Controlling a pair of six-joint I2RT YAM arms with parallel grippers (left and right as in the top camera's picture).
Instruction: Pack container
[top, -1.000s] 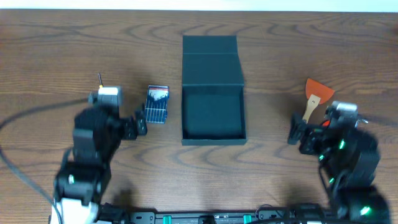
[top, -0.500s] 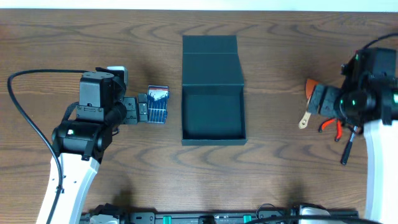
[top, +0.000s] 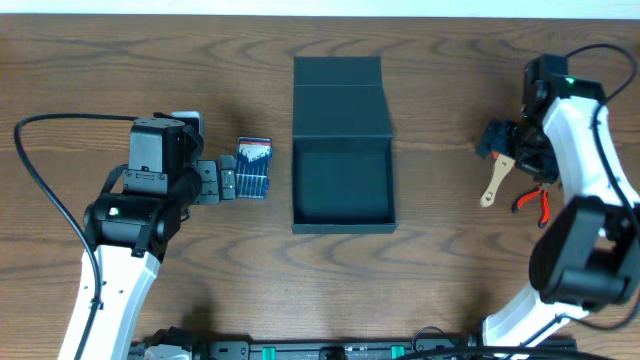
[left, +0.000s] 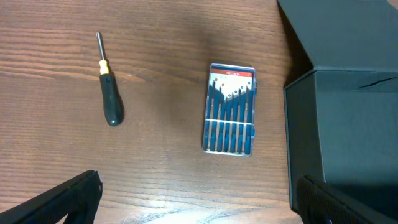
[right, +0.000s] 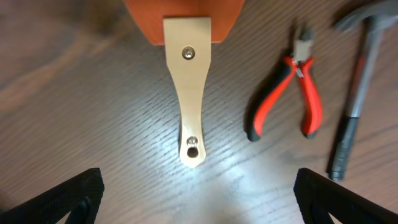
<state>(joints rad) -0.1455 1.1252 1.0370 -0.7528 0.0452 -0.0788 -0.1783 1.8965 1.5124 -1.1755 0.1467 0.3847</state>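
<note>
Since the wooden surface (top: 450, 60) takes up pretty much everything, I'll start there: the dark teal container (top: 340, 100) sits right in the middle of it, lid flap folded back flat toward the far edge, so you look straight down into the box. The left arm comes in from the near left, and its pincer (top: 218, 183) is spread wide. In the wrist view the two fingers only poke in at the bottom corners, gripping nothing, and the tips are high above the table, well away from the blue case. The right arm reaches over to the far right, and its pincer (top: 497, 150) is also spread, hovering above the scraper with nothing between the fingers. On that right side a hammer (right: 357, 93) lies at the edge of the wrist view. Beside it are red-handled pliers (right: 289, 93), then the scraper (right: 186, 93), with its orange blade and pale wooden handle. Over on the left, the blue case of screwdriver bits (left: 229, 109) lies flat just beside the container wall, not touching. A small black-handled screwdriver (left: 107, 84) lies further out from it.
</note>
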